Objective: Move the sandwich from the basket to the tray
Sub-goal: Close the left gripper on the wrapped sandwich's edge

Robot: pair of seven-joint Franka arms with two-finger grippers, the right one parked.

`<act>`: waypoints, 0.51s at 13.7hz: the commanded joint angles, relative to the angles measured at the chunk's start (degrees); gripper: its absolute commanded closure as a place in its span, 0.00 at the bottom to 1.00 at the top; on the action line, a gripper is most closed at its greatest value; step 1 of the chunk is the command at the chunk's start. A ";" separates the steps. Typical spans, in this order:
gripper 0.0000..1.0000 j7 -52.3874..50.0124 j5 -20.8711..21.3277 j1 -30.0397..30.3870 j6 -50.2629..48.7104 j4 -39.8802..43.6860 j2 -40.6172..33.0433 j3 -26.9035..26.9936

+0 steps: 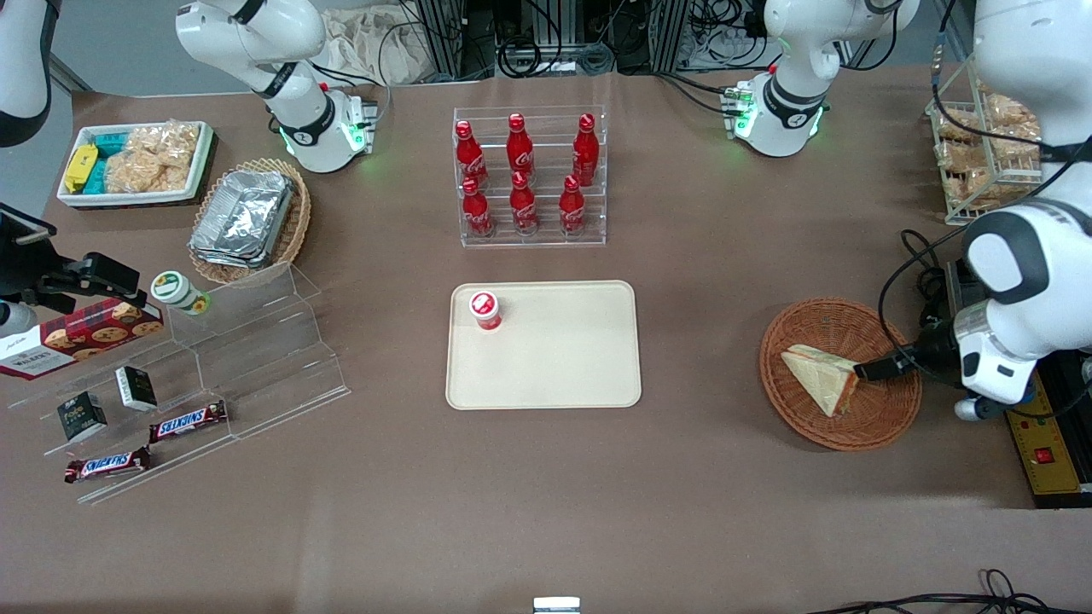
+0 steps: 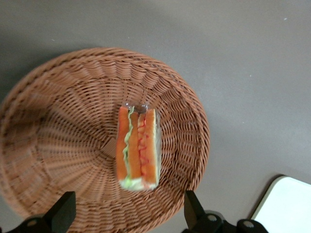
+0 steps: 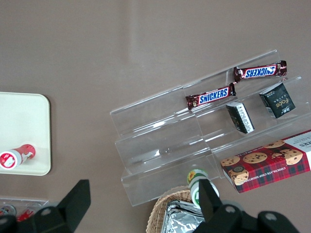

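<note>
The sandwich (image 1: 819,377) is a wrapped pale wedge lying in the round orange-brown basket (image 1: 853,328) toward the working arm's end of the table. In the left wrist view the sandwich (image 2: 138,148) shows its orange-red filling, lying in the basket (image 2: 63,126). My left gripper (image 1: 879,368) hovers well above the basket beside the sandwich. It is open and empty (image 2: 127,213), with its fingers wide apart over the basket's rim. The beige tray (image 1: 563,358) lies mid-table; a corner of it shows in the left wrist view (image 2: 286,206).
A small red-capped bottle (image 1: 485,309) stands on the tray. A clear rack of cola bottles (image 1: 531,175) stands farther from the camera than the tray. A wire rack of snacks (image 1: 981,145) and a black machine with a yellow panel flank the basket.
</note>
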 commanded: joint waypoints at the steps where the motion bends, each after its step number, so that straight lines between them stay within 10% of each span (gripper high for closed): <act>1: 0.00 -1.98 -2.64 -0.49 3.02 0.84 2.84 -0.38; 7: 0.00 -4.10 -2.56 -3.04 7.86 0.41 6.89 -0.38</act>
